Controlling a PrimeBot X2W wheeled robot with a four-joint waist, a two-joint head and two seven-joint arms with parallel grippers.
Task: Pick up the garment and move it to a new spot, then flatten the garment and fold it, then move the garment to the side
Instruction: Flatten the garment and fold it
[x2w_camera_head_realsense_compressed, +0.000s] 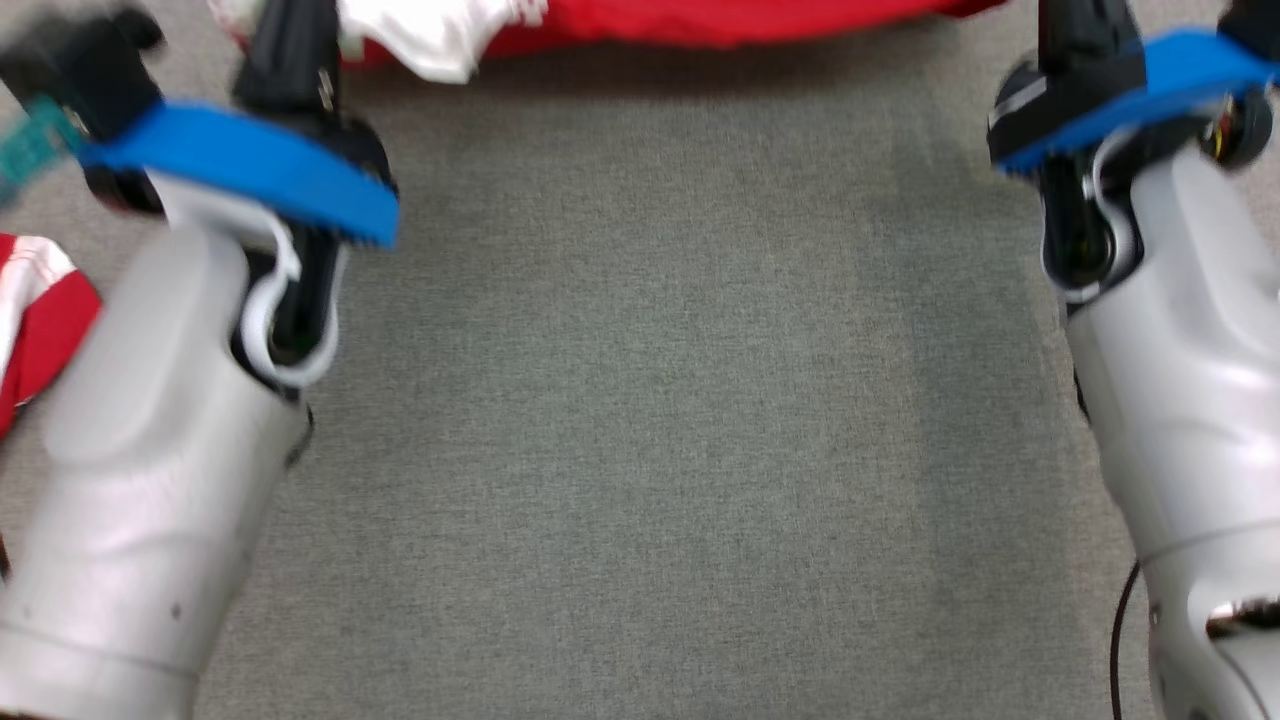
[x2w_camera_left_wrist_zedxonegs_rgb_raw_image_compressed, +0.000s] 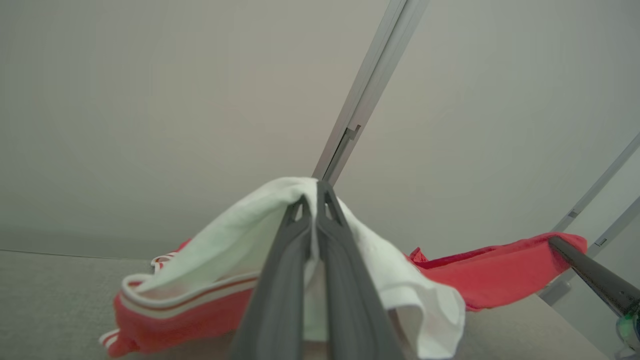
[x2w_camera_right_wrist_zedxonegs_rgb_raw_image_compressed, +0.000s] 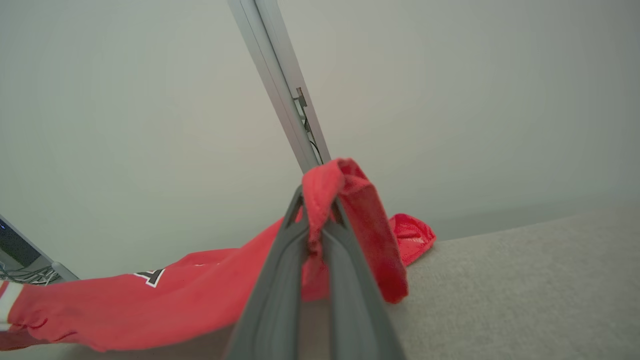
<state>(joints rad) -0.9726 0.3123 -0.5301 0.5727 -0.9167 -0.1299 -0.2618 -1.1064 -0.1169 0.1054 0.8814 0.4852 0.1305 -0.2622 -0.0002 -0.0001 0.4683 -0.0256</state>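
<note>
A grey, felt-like tabletop (x2w_camera_head_realsense_compressed: 640, 400) runs out to a plain pale wall (x2w_camera_left_wrist_zedxonegs_rgb_raw_image_compressed: 150, 100), with a slim metal post (x2w_camera_left_wrist_zedxonegs_rgb_raw_image_compressed: 365, 90) rising against it. The garment (x2w_camera_right_wrist_zedxonegs_rgb_raw_image_compressed: 190, 295), soft red cloth with a white panel and red-and-white striped trim, is held at the far side of the tabletop between the two grippers and sags toward the surface. In the head view just its lower edge shows, blurred and cut off by the top of the frame. The left gripper (x2w_camera_left_wrist_zedxonegs_rgb_raw_image_compressed: 316, 197) is clamped tight on the white part, which drapes over both dark fingers. The right gripper (x2w_camera_right_wrist_zedxonegs_rgb_raw_image_compressed: 317, 205) is pinched closed on a bunched red corner that folds over its fingertips. A small black-and-white emblem (x2w_camera_right_wrist_zedxonegs_rgb_raw_image_compressed: 149, 276) on the red cloth is too small to read. At the head view's left edge lies a red-and-white piece of cloth (x2w_camera_head_realsense_compressed: 35, 320), partly behind the pale forearm (x2w_camera_head_realsense_compressed: 150, 450); whether it belongs to the same garment cannot be told. Blue bands (x2w_camera_head_realsense_compressed: 250, 170) circle both wrists.
</note>
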